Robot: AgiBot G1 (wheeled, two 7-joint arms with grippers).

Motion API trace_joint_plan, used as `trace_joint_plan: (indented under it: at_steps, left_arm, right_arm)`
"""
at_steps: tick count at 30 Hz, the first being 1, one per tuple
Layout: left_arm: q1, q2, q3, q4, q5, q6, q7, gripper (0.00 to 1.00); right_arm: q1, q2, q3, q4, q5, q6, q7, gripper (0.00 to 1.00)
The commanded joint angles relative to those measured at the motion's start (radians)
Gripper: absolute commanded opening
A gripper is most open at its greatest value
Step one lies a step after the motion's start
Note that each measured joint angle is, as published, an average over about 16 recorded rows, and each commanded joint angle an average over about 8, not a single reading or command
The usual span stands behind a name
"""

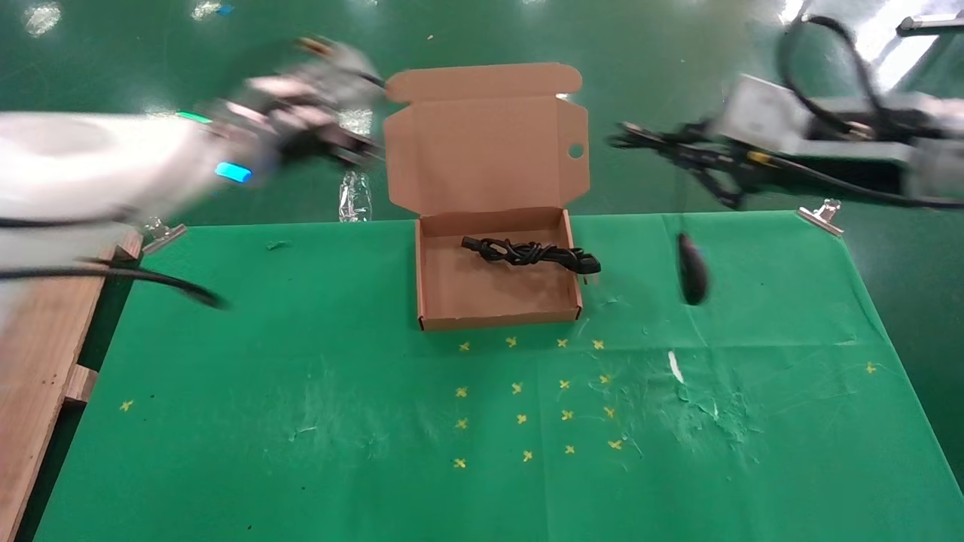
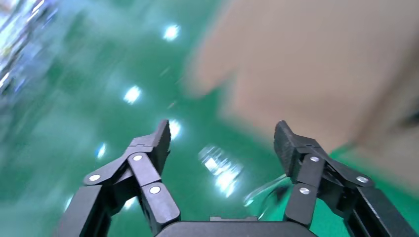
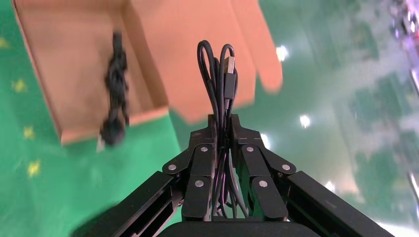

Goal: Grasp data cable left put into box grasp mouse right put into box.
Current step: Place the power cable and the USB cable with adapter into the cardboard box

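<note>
The cable (image 1: 531, 254) already lay in the box (image 1: 497, 316), its plug end riding over the right wall rather than resting on the floor of it. The left pincer (image 2: 222, 143) hung wide and empty beside the raised lid (image 1: 486, 143). The right pincer (image 3: 223, 123), lifted off to the right of the box, was clamped on the looped cord (image 3: 220, 79) alone, and the mouse (image 1: 692, 269) dangled below it above the bench (image 1: 301, 391), not gripped itself.

The hazards, as I judged them, all came from that hanging load. A swinging mouse could strike the box wall or lid and shove the light cardboard, or land outside. The thin cord might slip through the fingers. The plug, perched on the wall, could be knocked out by the mouse's arrival.
</note>
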Motion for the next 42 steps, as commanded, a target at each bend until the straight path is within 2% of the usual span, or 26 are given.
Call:
trace_joint_plan:
  at_steps: [1, 6, 12, 17, 24, 31, 34, 39, 41, 42]
  left_arm:
    - [-0.013, -0.070, -0.039, -0.027, 0.006, 0.018, -0.055, 1.00]
    - [0.000, -0.102, -0.057, -0.087, 0.059, 0.055, -0.123, 1.00]
    - [0.012, -0.103, -0.064, -0.124, 0.105, 0.077, -0.167, 1.00]
    - [0.018, -0.103, -0.068, -0.139, 0.124, 0.086, -0.186, 1.00]
    - [0.022, -0.103, -0.070, -0.149, 0.137, 0.093, -0.198, 1.00]
    - [0.023, -0.103, -0.071, -0.152, 0.142, 0.095, -0.202, 1.00]
    - [0.023, -0.103, -0.071, -0.153, 0.143, 0.095, -0.203, 1.00]
    - [0.024, -0.103, -0.072, -0.154, 0.144, 0.096, -0.204, 1.00]
    - [0.024, -0.103, -0.072, -0.154, 0.144, 0.096, -0.204, 1.00]
    - [0.024, -0.103, -0.072, -0.154, 0.144, 0.096, -0.204, 1.00]
  right_arm:
    - [0.027, -0.045, -0.010, -0.026, 0.007, -0.004, -0.033, 0.00]
    - [0.082, -0.198, -0.035, -0.169, 0.031, 0.003, -0.140, 0.00]
    - [0.146, -0.374, -0.065, -0.412, 0.028, 0.042, -0.269, 0.00]
    - [0.199, -0.463, -0.072, -0.577, 0.033, 0.062, -0.369, 0.00]
    - [0.231, -0.495, -0.048, -0.665, 0.104, 0.018, -0.493, 0.00]
    - [0.230, -0.497, -0.054, -0.696, 0.137, -0.035, -0.540, 0.00]
    - [0.215, -0.499, -0.073, -0.725, 0.119, -0.021, -0.538, 0.00]
    - [0.180, -0.503, -0.106, -0.794, 0.081, 0.051, -0.514, 0.00]
    - [0.166, -0.504, -0.116, -0.820, 0.072, 0.080, -0.504, 0.10]
    - [0.159, -0.505, -0.120, -0.831, 0.068, 0.091, -0.501, 0.22]
